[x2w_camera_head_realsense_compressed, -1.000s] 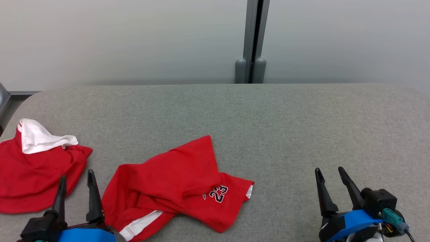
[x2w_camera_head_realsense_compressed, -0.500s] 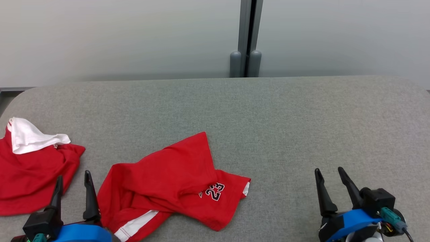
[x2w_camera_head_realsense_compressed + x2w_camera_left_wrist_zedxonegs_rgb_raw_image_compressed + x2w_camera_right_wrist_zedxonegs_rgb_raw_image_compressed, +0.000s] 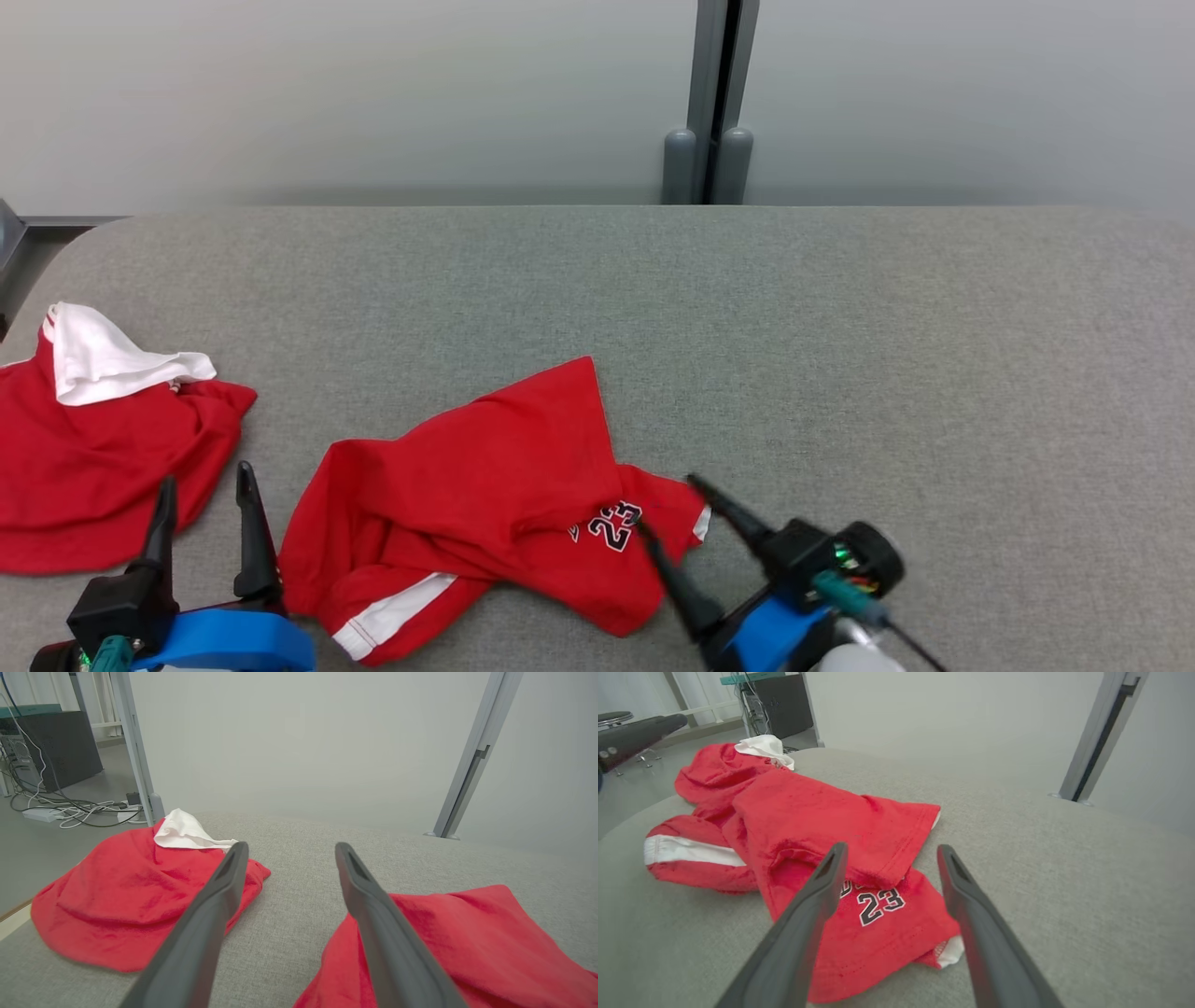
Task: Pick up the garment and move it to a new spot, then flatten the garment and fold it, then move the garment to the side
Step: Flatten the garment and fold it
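I aim the right end effector (image 3: pixel 665 502), wide open and empty, at the "23" hem corner of the crumpled red garment (image 3: pixel 485 476) near the counter's (image 3: pixel 840 327) front edge, an easy pinch point. The left end effector (image 3: pixel 206 473) hovers open, holding nothing.

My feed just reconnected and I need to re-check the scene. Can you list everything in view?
garment with 23 print: one, red with white trim, crumpled at the table's front centre.
second garment: one, red with a white part, bunched at the table's left edge.
table: one, grey fabric top, under both garments.
post: one, grey, upright behind the table's far edge.
cabinet: one, dark, on the floor beyond the table.
cables: several, white and black, on the floor near the cabinet.
left end effector: one, dark fingers, open, between the two garments.
right end effector: one, dark fingers, open, tips by the 23 corner.
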Robot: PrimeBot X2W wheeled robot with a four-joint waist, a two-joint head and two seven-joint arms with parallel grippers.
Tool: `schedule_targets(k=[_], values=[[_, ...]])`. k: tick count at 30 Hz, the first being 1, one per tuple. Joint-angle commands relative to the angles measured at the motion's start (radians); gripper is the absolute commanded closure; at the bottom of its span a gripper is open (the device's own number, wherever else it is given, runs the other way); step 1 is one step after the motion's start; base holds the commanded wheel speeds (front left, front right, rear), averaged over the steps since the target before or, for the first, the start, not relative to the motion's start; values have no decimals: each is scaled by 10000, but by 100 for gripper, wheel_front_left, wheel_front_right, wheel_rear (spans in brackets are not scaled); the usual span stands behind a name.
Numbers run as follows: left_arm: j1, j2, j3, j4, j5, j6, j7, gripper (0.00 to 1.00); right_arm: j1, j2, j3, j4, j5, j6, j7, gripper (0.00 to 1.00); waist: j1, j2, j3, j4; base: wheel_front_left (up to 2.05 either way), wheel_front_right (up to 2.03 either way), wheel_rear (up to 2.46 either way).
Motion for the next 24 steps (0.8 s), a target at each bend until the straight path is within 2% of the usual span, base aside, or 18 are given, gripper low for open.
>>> schedule_targets(k=[1,6,13,16,22,23,24], values=[[-174,-68,-1,-8,96,-45,-29,0,-256,-54,470,187,52,5,-30,0,-1,0,21,45,0,0,0],[-235,-146,-44,15,137,-99,-29,0,-855,-54,2282,952,221,5,14,0,-1,0,124,231,0,0,0],[-301,-232,-91,-20,189,-168,-29,0,-1646,-54,3826,2024,149,5,9,0,-1,0,318,461,0,0,0],[-376,-251,-81,28,206,-167,-30,0,-1961,-54,4190,2508,56,3,-5,0,-1,0,379,539,0,0,0],[-395,-275,-92,34,236,-199,-30,0,-2420,-51,4287,3337,-640,3,-25,0,-1,0,481,642,0,0,0],[-413,-276,-94,44,235,-202,-30,0,-2469,-50,4230,3444,-721,3,-27,4,-1,0,489,654,0,0,0],[-444,-276,-96,60,230,-206,-30,0,-2532,-48,4139,3448,-767,3,-30,100,-1,0,498,664,0,0,0]])
